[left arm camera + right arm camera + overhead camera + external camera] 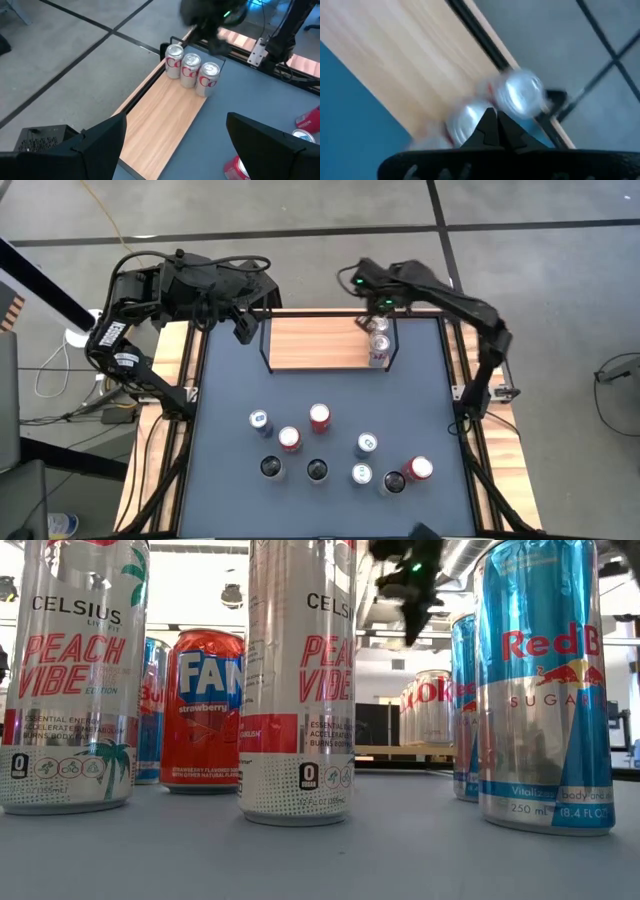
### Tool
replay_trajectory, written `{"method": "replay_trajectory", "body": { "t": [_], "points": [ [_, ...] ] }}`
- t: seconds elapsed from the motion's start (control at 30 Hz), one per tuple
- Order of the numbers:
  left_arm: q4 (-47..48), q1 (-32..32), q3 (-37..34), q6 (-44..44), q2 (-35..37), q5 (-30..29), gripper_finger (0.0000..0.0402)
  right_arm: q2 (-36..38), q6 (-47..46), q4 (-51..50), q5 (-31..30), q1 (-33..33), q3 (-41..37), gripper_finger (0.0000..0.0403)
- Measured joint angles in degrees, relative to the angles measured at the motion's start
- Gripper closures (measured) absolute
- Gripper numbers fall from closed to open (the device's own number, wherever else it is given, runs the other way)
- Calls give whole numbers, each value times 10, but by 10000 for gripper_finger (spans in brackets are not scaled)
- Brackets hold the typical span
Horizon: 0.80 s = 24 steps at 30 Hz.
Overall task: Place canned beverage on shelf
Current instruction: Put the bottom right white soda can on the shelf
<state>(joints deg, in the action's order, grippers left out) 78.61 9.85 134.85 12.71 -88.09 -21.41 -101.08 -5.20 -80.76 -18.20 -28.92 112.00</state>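
Dark grey table (230,380) with loose cans, three Coke cans (191,71) standing on the wooden shelf (315,343), right gripper (378,307) above them with fingers pressed together, holding nothing, left gripper (243,330) wide open, empty.

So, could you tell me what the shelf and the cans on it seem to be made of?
The shelf looks like light wood with visible grain and a matte finish, though it could be laminate; its thin black end frame looks like metal wire. The cans look like shiny silver metal, probably aluminium, with printed red lettering.

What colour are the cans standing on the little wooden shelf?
The three cans on the shelf are silver with red lettering, clearest in the left wrist view.
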Motion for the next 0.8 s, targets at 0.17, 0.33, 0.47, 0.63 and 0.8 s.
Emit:
{"method": "replay_trajectory", "body": {
  "t": [0.17,0.33,0.47,0.63,0.8],
  "points": [
    [2,0,0,0,0,10,69,107,-64,-44,1,39,-42,403],
    [3,-4,-2,2,0,97,69,238,-180,-10,1,115,-136,403],
    [48,-46,-23,10,0,124,69,330,-255,45,2,202,-219,403],
    [83,-138,-77,27,1,91,69,397,-314,102,2,292,-284,403],
    [79,-229,-136,92,0,51,69,437,-348,109,2,378,-306,403]
  ]
}}
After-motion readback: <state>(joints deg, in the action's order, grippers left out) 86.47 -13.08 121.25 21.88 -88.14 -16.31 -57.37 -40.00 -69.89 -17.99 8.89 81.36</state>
